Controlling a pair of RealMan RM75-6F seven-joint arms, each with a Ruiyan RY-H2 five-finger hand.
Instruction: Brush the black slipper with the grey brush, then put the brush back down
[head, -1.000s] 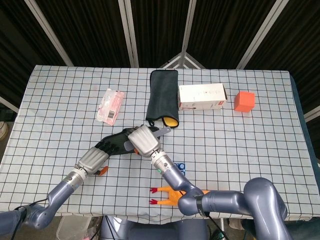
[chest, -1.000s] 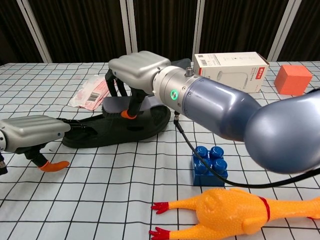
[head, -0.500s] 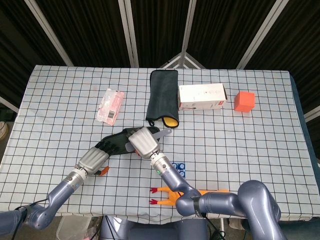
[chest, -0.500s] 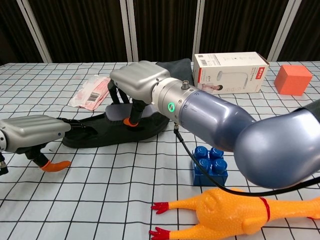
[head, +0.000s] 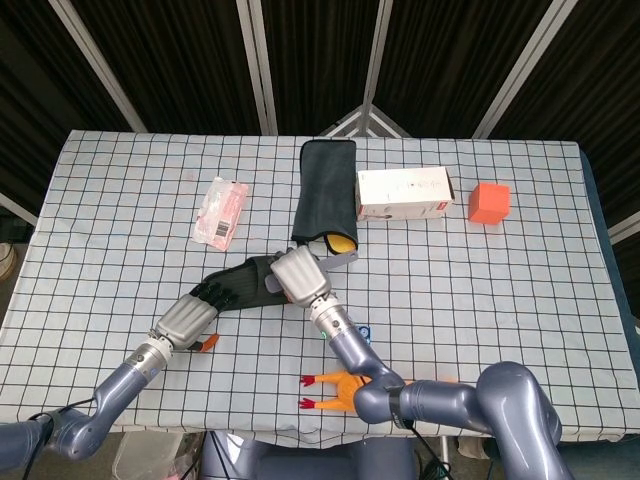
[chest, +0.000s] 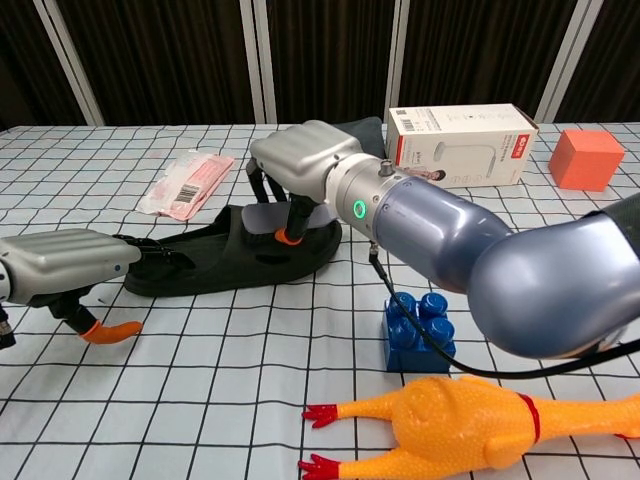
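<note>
The checked table fills the view, and across its middle lies the black slipper, flat on the cloth, lengthwise from left to right in the chest view. Over its right end sits the right hand, fingers curled downward around the grey brush, the pale brush body showing under the palm and pressed onto the slipper's upper surface; in the head view the brush handle pokes out past the hand toward the dark cloth. At the slipper's other end the left hand has its fingers on the slipper's edge, holding it against the table, with an orange fingertip touching the cloth below. Behind the slipper, a dark grey folded cloth with a yellow patch at its near end runs away from the camera, and just right of it stands a white box with a red stripe. Near the front edge lies a yellow rubber chicken with red feet, and just behind it a blue toy brick under the right forearm. Far right, well apart from everything, an orange cube. Left of the dark cloth, a pink wrapped packet lies flat.
</note>
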